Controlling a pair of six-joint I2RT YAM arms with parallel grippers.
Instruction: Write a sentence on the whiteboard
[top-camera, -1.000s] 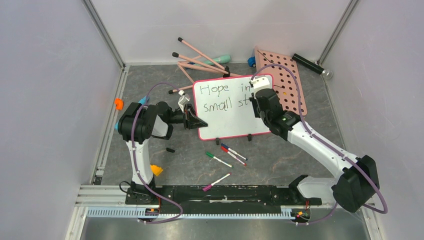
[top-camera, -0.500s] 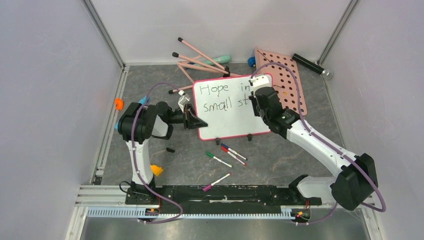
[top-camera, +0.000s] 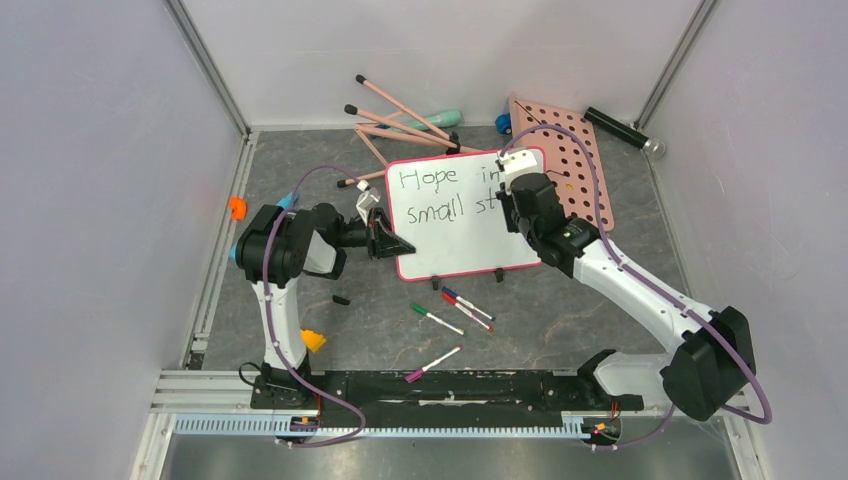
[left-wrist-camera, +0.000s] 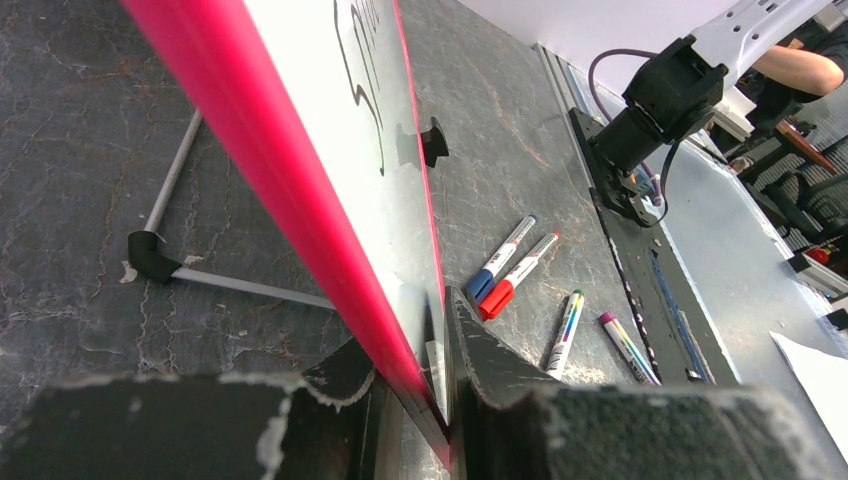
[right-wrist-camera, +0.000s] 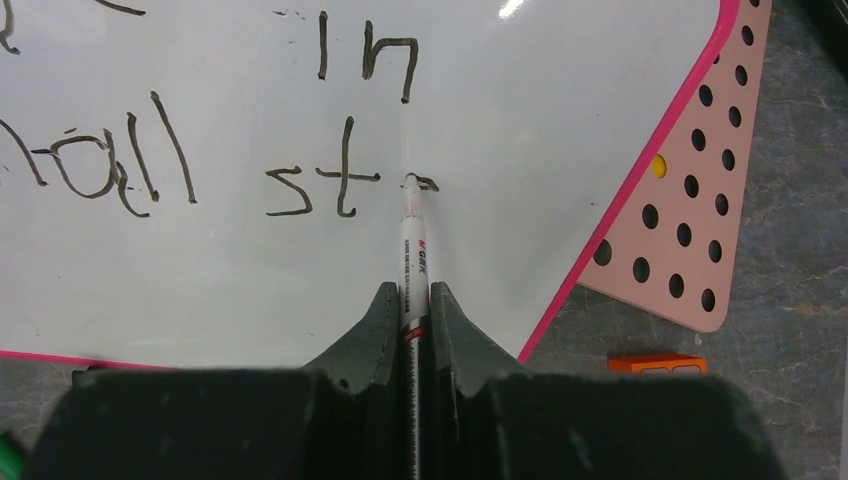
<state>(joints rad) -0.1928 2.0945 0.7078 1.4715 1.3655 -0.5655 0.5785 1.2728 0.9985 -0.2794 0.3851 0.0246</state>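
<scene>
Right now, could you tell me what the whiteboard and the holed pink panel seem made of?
Whiteboard: glossy white surface, likely coated, showing a light glare; rim looks like pink-red plastic. Holed pink panel: matte, rigid, probably plastic or painted board.

We show a white whiteboard (top-camera: 455, 245) rimmed pink-red, its black sentence (top-camera: 432, 212), a white marker (right-wrist-camera: 413, 250), a pink panel (right-wrist-camera: 668, 195) dotted with holes, and a mottled grey table (top-camera: 560, 320).

Right claw (right-wrist-camera: 413, 305) and its marker (right-wrist-camera: 413, 250) a touch nearer the whiteboard (top-camera: 450, 245) far edge than a second ago.
</scene>
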